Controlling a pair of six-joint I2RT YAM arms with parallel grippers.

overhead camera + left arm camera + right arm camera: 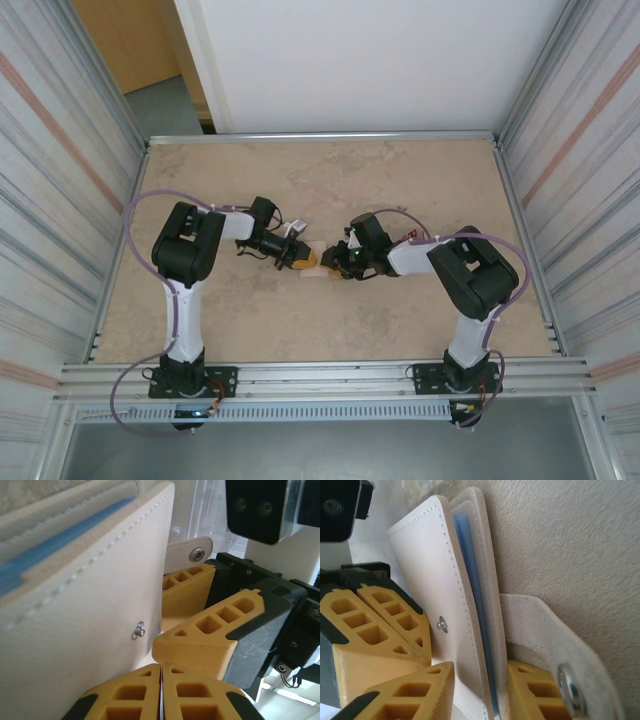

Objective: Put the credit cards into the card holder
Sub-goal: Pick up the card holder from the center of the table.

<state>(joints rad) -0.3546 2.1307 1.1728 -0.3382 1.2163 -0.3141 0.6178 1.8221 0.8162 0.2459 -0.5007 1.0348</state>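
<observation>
Arms: both bent inward, meeting mid-table | left gripper [298, 258]: pads pressed together, tips at the left face of the beige wallet [313, 262] | right gripper [480, 680]: closing across the wallet | card holder [470, 575]: bluish edge between the wallet's leaves | room: bare table [400, 180] on the far side and toward both side rails.

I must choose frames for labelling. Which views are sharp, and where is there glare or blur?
Top external: even light on the table, sharp, though things at its middle are too small for detail. Left wrist: beige wallet sharp near its snap; the upper right background burns out white. Right wrist: stitching sharp, closing flap nearest the lens is soft.
</observation>
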